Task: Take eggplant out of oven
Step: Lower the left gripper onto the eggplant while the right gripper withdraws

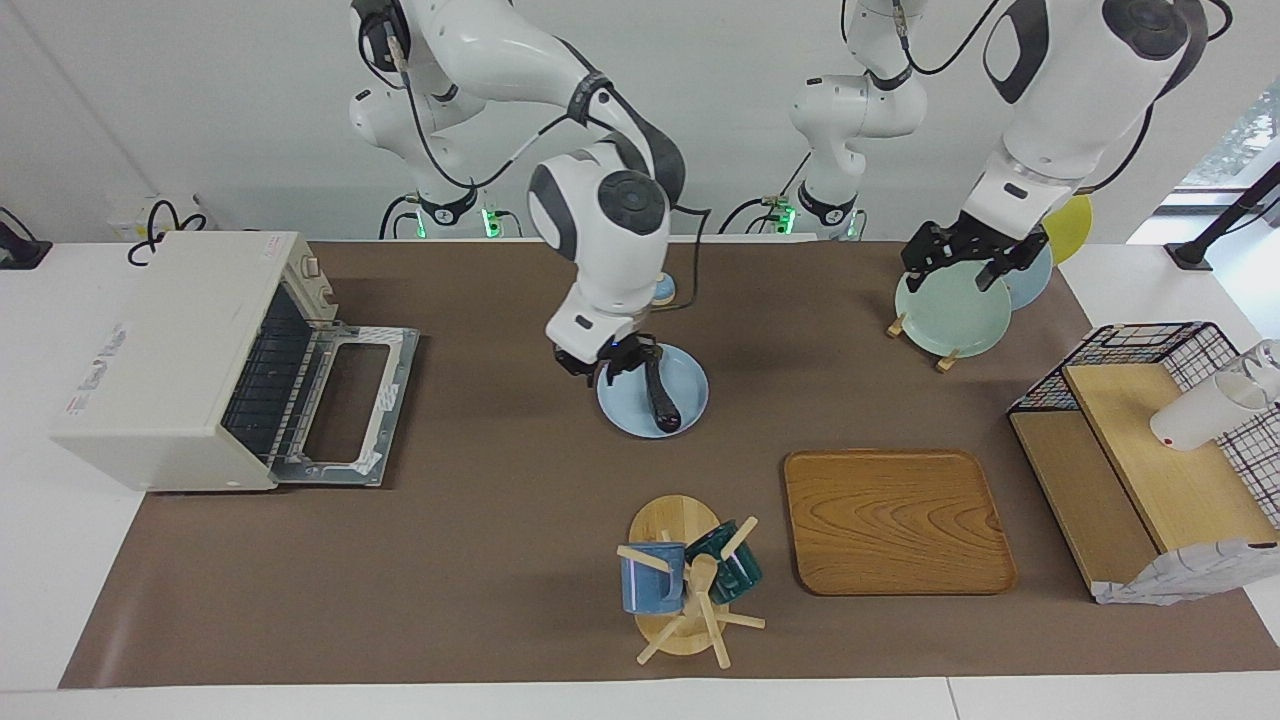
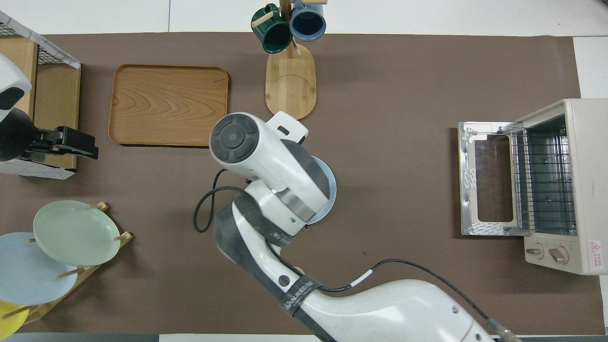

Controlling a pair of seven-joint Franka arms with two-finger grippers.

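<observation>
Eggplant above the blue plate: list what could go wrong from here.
1. The right gripper sits at one end of the eggplant, which is held above the blue plate; letting go could make it roll off.
2. The oven door lies open flat on the table, an obstacle for a sweeping arm.
The left gripper waits near the plate rack.

Right claw grips the eggplant over the blue plate; the oven stands open; left claw hovers near the plate rack.
</observation>
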